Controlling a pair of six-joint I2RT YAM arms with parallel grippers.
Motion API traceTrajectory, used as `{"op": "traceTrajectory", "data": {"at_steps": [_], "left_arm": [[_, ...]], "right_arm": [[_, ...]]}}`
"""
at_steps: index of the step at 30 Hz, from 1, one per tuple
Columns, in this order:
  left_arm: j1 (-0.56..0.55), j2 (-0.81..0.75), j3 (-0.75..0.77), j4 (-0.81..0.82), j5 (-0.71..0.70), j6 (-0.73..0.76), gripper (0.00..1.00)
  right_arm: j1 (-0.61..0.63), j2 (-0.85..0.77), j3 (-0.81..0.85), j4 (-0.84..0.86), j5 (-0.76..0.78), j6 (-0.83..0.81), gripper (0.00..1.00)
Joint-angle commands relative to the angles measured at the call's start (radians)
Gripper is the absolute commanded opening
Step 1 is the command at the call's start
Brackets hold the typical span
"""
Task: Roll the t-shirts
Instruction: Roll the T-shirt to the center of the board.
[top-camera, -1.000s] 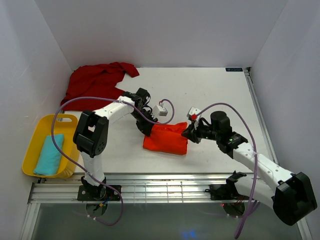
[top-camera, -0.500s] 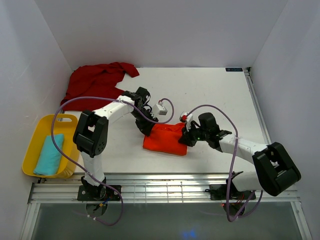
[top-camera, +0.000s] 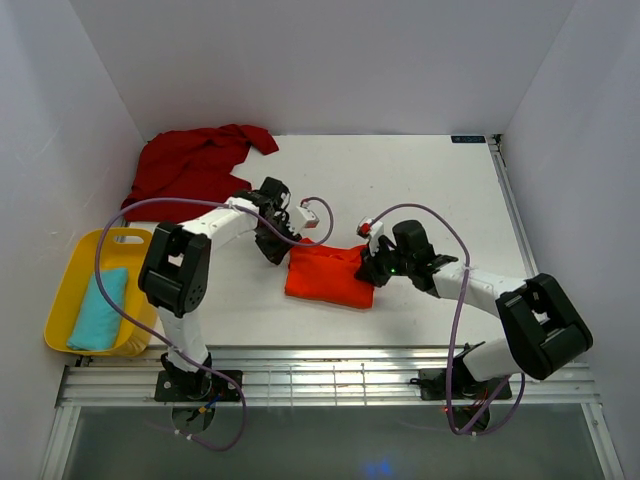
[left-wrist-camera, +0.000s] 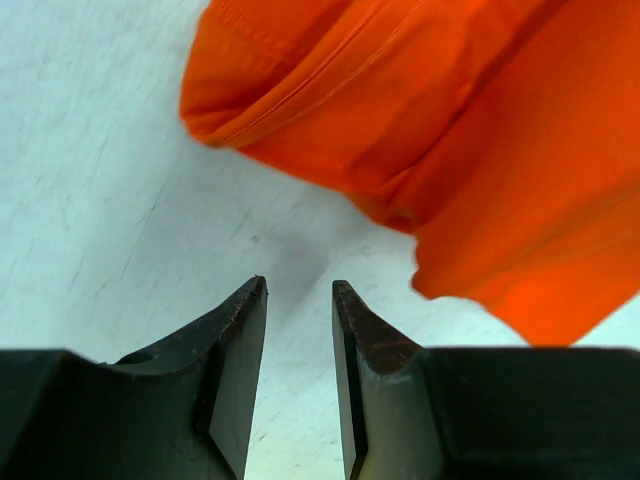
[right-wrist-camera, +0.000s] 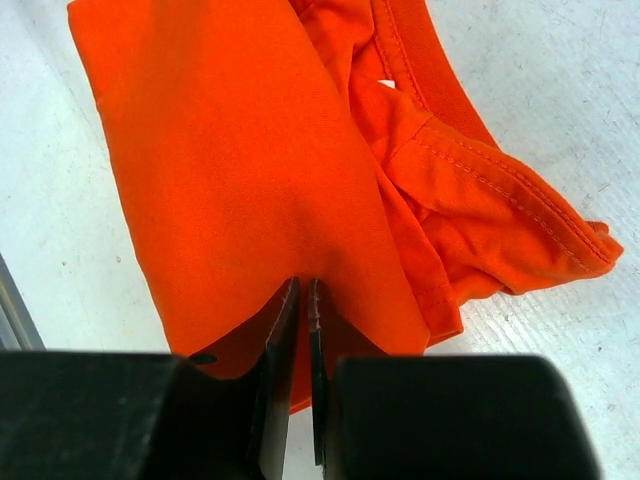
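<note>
The bright orange t-shirt (top-camera: 328, 277) lies folded into a small bundle on the table's middle. The dark red t-shirt (top-camera: 195, 165) lies crumpled at the back left. My left gripper (top-camera: 272, 250) is just off the orange shirt's left end, apart from it. In the left wrist view the left gripper (left-wrist-camera: 300, 285) is a little open and empty over bare table, with the orange t-shirt (left-wrist-camera: 480, 120) ahead. My right gripper (top-camera: 370, 270) is at the shirt's right edge. In the right wrist view the right gripper (right-wrist-camera: 304, 282) is pinched shut on the orange t-shirt (right-wrist-camera: 230, 150).
A yellow tray (top-camera: 70, 275) with a folded teal cloth (top-camera: 100, 308) stands at the left edge. White walls close in the back and sides. A metal rail (top-camera: 330, 380) runs along the near edge.
My left gripper has let go of the orange shirt's left corner and drawn back to the left. My right gripper has come down and closed on the shirt's right edge.
</note>
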Motion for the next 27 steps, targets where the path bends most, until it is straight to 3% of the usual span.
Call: {"op": "traceTrajectory", "data": {"at_steps": [1,5,6,10,11,13,19,27], "left_arm": [[0.002,-0.137,-0.007,0.102,-0.124,0.005,0.43],[-0.059,-0.299,-0.052,0.156,-0.103,0.114,0.48],[-0.123,-0.389,-0.094,0.214,-0.121,0.16,0.51],[-0.313,-0.6,-0.422,0.388,-0.206,0.414,0.6],[-0.367,-0.626,-0.529,0.409,-0.236,0.441,0.62],[-0.408,-0.671,-0.604,0.471,-0.252,0.462,0.67],[-0.461,-0.57,-0.664,0.561,-0.351,0.392,0.76],[-0.461,-0.466,-0.67,0.615,-0.347,0.335,0.76]], "right_arm": [[0.005,0.017,0.047,0.038,0.018,-0.009,0.14],[0.005,0.025,0.062,0.024,0.017,-0.015,0.14],[0.005,0.024,0.062,0.023,0.017,-0.021,0.14],[0.007,0.028,0.067,0.012,0.014,-0.032,0.14],[0.005,0.026,0.062,0.013,0.014,-0.03,0.14],[0.005,0.025,0.058,0.018,0.012,-0.03,0.14],[0.005,0.02,0.046,0.02,0.01,-0.028,0.14],[0.005,0.011,0.052,0.013,0.003,-0.045,0.15]]}}
